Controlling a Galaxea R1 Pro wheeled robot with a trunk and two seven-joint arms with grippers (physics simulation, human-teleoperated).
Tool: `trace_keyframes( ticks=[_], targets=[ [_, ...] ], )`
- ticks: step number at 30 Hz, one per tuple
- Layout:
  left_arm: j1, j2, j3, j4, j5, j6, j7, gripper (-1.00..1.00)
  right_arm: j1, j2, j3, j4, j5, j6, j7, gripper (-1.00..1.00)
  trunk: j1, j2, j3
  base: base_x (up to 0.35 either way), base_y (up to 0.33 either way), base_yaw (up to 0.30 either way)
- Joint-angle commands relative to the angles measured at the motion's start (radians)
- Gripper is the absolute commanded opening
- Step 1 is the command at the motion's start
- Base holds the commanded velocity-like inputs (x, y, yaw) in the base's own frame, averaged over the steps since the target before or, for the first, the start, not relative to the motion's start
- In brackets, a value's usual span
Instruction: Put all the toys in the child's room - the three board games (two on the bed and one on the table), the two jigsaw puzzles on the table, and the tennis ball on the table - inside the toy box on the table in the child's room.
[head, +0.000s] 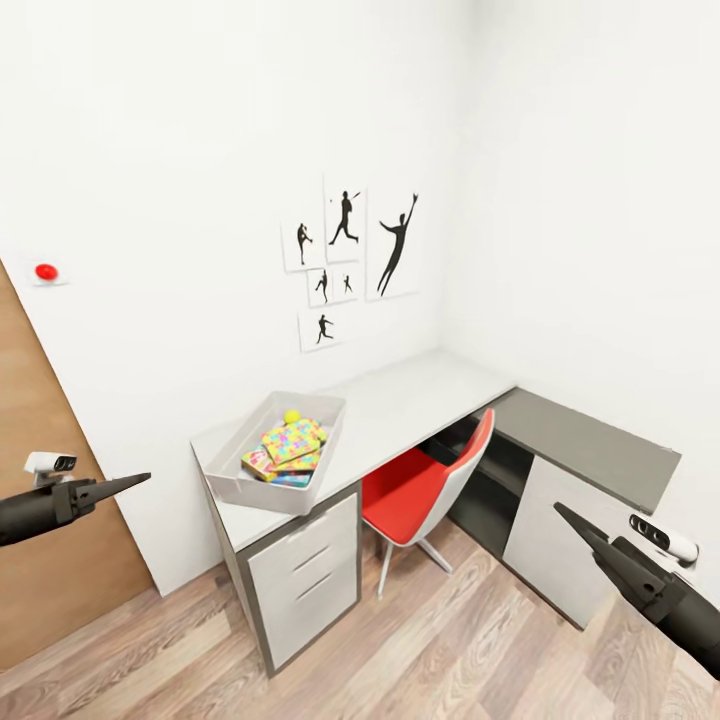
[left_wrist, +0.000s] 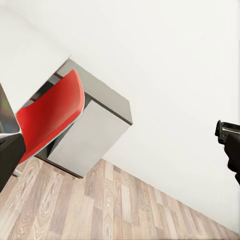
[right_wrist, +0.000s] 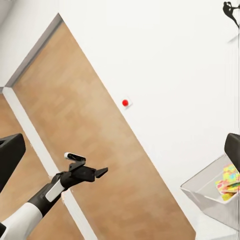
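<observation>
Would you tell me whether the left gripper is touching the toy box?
Apart: the head view shows bare wall between the left gripper and the toy box.
</observation>
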Motion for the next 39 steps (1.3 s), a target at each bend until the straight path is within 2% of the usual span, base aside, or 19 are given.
trace_keyframes(
  ticks=[1,39],
  targets=[
    [-0.001,0.0,0.0,0.0,0.0,0.011,-0.003,1.0,-0.001,0.0,-0.001,0.0,0.0,0.011,0.003,1.0,0.001,-0.002,-0.001,0.0,0.001,-0.206],
    [0.0,0.002,0.001,0.0,0.001,0.011,-0.003,1.0,-0.001,0.0,-0.002,0.0,0.0,0.011,0.003,1.0,0.001,-0.002,0.045,0.0,0.0,-0.206]
  ],
)
